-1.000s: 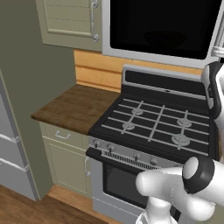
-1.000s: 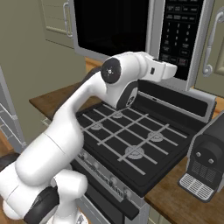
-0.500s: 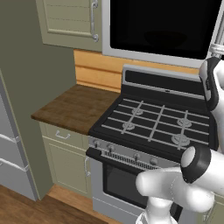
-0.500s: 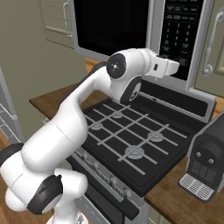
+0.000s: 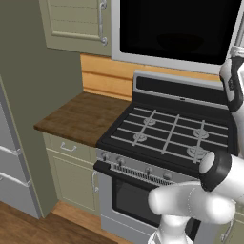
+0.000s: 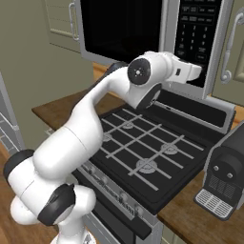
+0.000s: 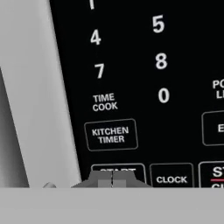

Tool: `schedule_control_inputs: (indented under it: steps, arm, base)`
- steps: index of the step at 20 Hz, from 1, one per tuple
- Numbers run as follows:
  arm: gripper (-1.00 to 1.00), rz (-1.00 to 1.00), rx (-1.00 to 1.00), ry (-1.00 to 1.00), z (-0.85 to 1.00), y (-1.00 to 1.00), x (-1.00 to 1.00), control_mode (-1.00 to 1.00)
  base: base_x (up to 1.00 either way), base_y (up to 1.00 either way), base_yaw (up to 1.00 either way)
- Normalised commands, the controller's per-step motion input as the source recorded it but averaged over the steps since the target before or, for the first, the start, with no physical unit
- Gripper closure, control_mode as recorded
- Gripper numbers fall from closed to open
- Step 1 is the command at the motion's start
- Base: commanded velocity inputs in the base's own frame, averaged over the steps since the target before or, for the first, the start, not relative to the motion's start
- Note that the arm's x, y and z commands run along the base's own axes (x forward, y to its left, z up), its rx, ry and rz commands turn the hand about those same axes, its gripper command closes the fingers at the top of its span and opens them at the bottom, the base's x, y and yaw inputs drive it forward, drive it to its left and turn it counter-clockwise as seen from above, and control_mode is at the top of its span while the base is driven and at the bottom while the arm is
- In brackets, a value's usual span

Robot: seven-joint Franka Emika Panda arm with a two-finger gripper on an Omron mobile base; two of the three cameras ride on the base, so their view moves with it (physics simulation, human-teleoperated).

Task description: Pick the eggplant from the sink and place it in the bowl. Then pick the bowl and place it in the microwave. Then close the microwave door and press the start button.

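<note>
- Microwave [image 6: 143, 33]: mounted above the stove [image 6: 143, 152], between upper cabinets; its door [image 5: 176, 26] is shut flush, black window facing out.
- Keypad panel [image 6: 196, 35]: right of the door, bounded on its far side by a cabinet handle [image 6: 229, 47].
- Start button [image 7: 117, 172]: bottom row of the keypad, left of the CLOCK key [image 7: 171, 179], below KITCHEN TIMER [image 7: 110, 134].
- Gripper [image 7: 112, 180]: jaws fully closed, holding nothing; tips right at the start button's lower edge.
- Open room: stovetop bare beneath the arm; wooden counter [image 5: 78, 116] to the left; coffee machine [image 6: 224, 174] on the counter to the right.
</note>
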Motion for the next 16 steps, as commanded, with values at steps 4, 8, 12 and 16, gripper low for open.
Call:
schedule_control_inputs:
  steps: [4,8,12,16]
  arm:
    - [1.00,0.06,0.02,0.00,-0.01,-0.21,0.20,-1.00]
    - [1.00,0.06,0.05,0.00,-0.13,-0.09,0.54,-1.00]
    - [1.00,0.03,0.03,-0.02,-0.01,0.00,-0.03,-1.00]
    - [1.00,0.00,0.00,-0.18,0.00,0.16,-0.94,-1.00]
  base:
    - [0.00,0.00,0.00]
    - [0.00,0.00,0.00]
    - [0.00,0.00,0.00]
    - [0.00,0.00,0.00]
